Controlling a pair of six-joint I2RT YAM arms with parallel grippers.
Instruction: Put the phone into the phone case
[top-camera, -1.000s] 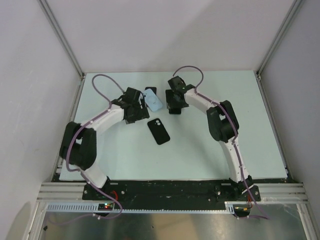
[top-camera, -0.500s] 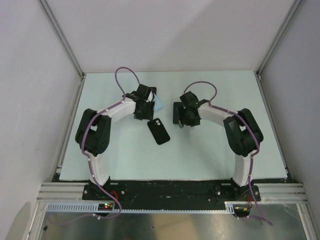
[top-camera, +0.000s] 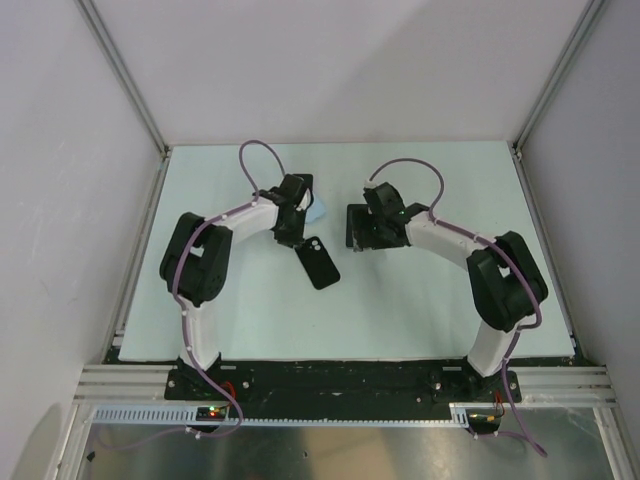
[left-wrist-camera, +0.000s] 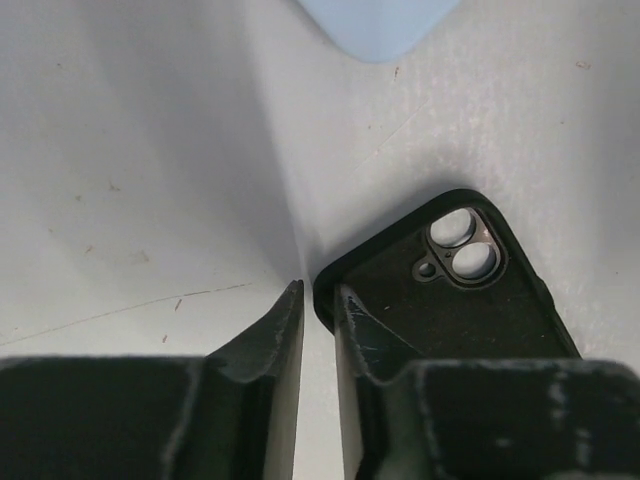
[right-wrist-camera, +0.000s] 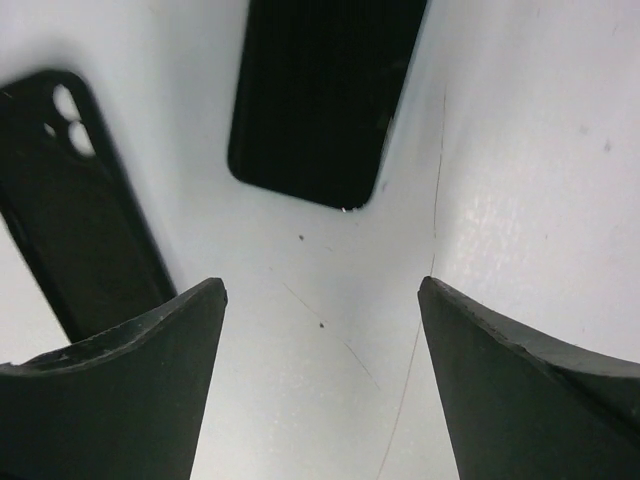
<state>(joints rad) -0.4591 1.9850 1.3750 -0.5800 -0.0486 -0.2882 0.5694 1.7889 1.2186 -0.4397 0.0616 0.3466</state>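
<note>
The black phone case (left-wrist-camera: 455, 300), with two camera holes, lies flat left of the table's middle (top-camera: 319, 263). My left gripper (left-wrist-camera: 320, 292) hangs low at its upper corner (top-camera: 297, 240). Its jaws are almost together, with a thin strip of table showing between them. Its right finger overlaps the case's corner, and nothing is clamped. The black phone (right-wrist-camera: 322, 98) lies flat just ahead of my right gripper (right-wrist-camera: 322, 285), which is open and empty over bare table. From above, the phone (top-camera: 352, 216) is beside that gripper (top-camera: 366, 236). The case also shows left of the right fingers (right-wrist-camera: 75, 205).
A light blue flat object (left-wrist-camera: 378, 22) lies just beyond the case, mostly hidden under the left wrist in the top view (top-camera: 319, 209). Aluminium frame posts and walls bound the pale table (top-camera: 450, 290) on three sides.
The left gripper has dropped from over bare table beside the blue object to the case's upper corner, and its jaws have narrowed a lot. The right arm has pulled back towards the middle.
</note>
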